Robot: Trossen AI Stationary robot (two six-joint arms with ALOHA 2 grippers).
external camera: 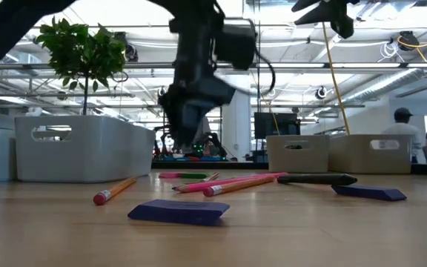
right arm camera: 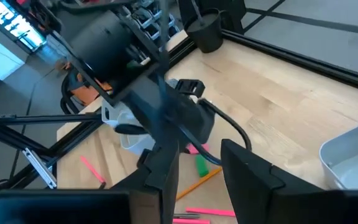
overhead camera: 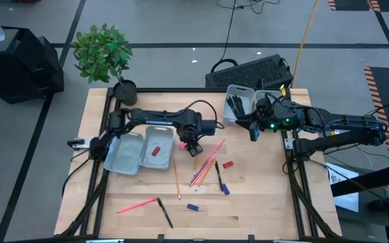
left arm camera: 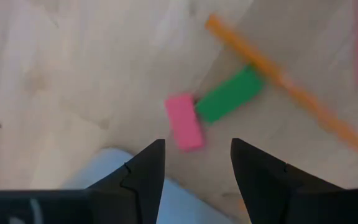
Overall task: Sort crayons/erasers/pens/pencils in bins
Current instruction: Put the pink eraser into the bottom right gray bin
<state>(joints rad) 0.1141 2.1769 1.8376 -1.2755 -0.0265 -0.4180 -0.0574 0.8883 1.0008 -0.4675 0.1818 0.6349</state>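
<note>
Two erasers, pink eraser touching green eraser, lie below the left gripper, jaws apart and empty. Right gripper, apparently open too, hangs by the far bins.

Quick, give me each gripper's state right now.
Left gripper: open, empty, above the pink eraser and green eraser.
Right gripper: open, holding nothing, raised near the bins.

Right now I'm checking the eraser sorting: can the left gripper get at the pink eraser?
Probably yes. The left gripper is open just short of the pink eraser, nothing between them, though the green eraser touches its far end.
</note>
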